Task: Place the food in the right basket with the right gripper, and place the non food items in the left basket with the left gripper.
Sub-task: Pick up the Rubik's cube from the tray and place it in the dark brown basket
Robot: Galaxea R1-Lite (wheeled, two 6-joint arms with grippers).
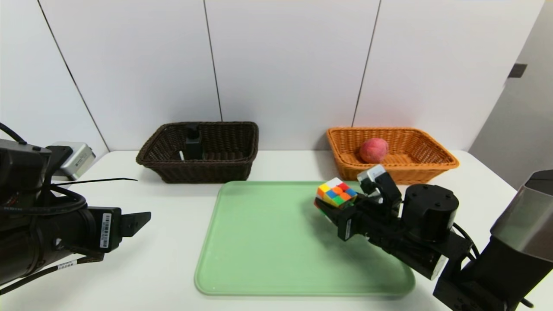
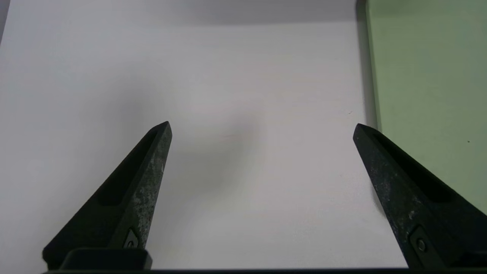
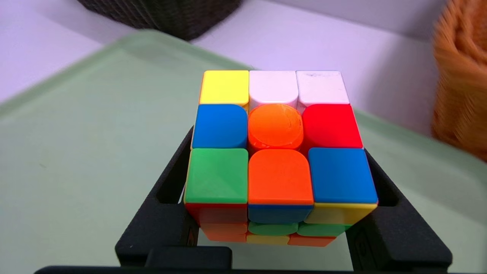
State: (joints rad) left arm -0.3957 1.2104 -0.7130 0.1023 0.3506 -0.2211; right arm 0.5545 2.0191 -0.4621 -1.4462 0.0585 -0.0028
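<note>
The white surface (image 1: 173,259) carries everything, and the pale green plastic tray (image 1: 268,242) lies across its middle near the front edge. Toward the back edge stand my two bins: the dark brown wicker left basket (image 1: 229,166) behind the tray's back left corner, with the tall black bottle (image 1: 194,144) upright inside, and the light orange wicker right basket (image 1: 425,166) behind its back right corner, with the round reddish-pink peach-like fruit (image 1: 373,150) lying in it. I cannot make out the pen.

The multicoloured puzzle cube (image 1: 336,192) is in my right gripper (image 1: 332,207), over the tray's back right part; whether it touches the tray I cannot tell. My right jaws are closed on two opposite side faces, low down, as the right wrist view shows (image 3: 279,152).

I judge the cube light, rigid and not fragile, but its plastic faces are smooth and its layers can twist, so flat opposing faces, squarely centred, are the place to grip. It belongs in the left basket by the left arm, so this hold is on the wrong side.

My right arm reaches in low from the front right corner, wrist roughly level. My left gripper (image 2: 262,129) hangs over bare surface just off the tray's left edge, jaws spread wide and holding nothing.
</note>
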